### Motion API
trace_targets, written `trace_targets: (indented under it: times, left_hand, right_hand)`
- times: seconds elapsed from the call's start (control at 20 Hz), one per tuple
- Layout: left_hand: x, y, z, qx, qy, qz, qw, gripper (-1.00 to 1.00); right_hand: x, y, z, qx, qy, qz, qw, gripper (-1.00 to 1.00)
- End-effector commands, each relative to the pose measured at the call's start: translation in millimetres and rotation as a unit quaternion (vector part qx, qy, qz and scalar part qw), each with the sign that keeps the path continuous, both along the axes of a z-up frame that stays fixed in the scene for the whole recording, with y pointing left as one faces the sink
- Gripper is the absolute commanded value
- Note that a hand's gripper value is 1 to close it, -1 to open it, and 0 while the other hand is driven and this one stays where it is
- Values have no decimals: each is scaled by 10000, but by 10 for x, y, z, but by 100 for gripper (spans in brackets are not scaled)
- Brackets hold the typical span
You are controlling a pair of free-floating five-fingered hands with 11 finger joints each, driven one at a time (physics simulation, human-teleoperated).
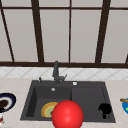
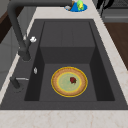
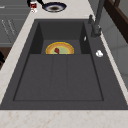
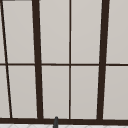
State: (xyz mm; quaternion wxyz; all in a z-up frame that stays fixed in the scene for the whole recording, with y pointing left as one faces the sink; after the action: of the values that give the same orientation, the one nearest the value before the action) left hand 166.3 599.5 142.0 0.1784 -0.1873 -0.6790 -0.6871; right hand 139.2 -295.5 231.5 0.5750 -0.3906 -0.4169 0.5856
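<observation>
The window (image 4: 70, 62), with dark bars across pale panes, fills the far wall above the counter; the upper view adds the tip of the faucet at its lower edge. Below it the dark sink (image 1: 90, 96) sits in a pale counter, with a deep basin on the left and a shallow ribbed drainboard on the right. A large red ball (image 1: 67, 114) shows in the front view at the near edge, covering part of the basin. The faucet (image 1: 56, 71) rises at the far rim, and the left side view shows its spout arching over the sink. In the basin lies a yellow-rimmed plate (image 2: 69, 81); both side views show a small red bit on it, which the ball hides from the front. On the left counter sits a dark frying pan (image 1: 6, 101), seen at the far end in the right side view. On the right counter lies a blue dish (image 1: 125, 104) with a green piece on it in the left side view. A black hand (image 1: 105, 109), the right hand, hangs in front of the counter, off the drainboard, well apart from the plate; I cannot tell whether its fingers are spread or curled.
</observation>
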Motion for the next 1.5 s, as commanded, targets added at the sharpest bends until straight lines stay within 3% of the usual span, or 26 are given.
trace_targets:
  times: [0.0,0.25,0.4,0.5,1.0,1.15,1.45]
  left_hand:
    - [103,89,-162,-96,203,0,9997,-100]
    - [248,35,-198,-123,640,92,9978,-100]
    - [287,40,-191,-155,1043,63,9944,-100]
    - [275,86,-199,-210,1218,37,9923,-100]
    - [223,76,-64,-283,1187,-59,9925,-100]
    - [172,75,44,-321,1000,-70,9944,-100]
    - [-27,74,56,-267,1072,-63,9939,-100]
  right_hand:
    - [0,0,0,0,0,0,10000,0]
    - [0,0,0,0,0,0,10000,0]
    - [0,0,0,0,0,0,10000,0]
    - [0,0,0,0,0,0,10000,0]
    - [0,0,0,0,0,0,10000,0]
    - [0,0,0,0,0,0,10000,0]
    - [0,0,0,0,0,0,10000,0]
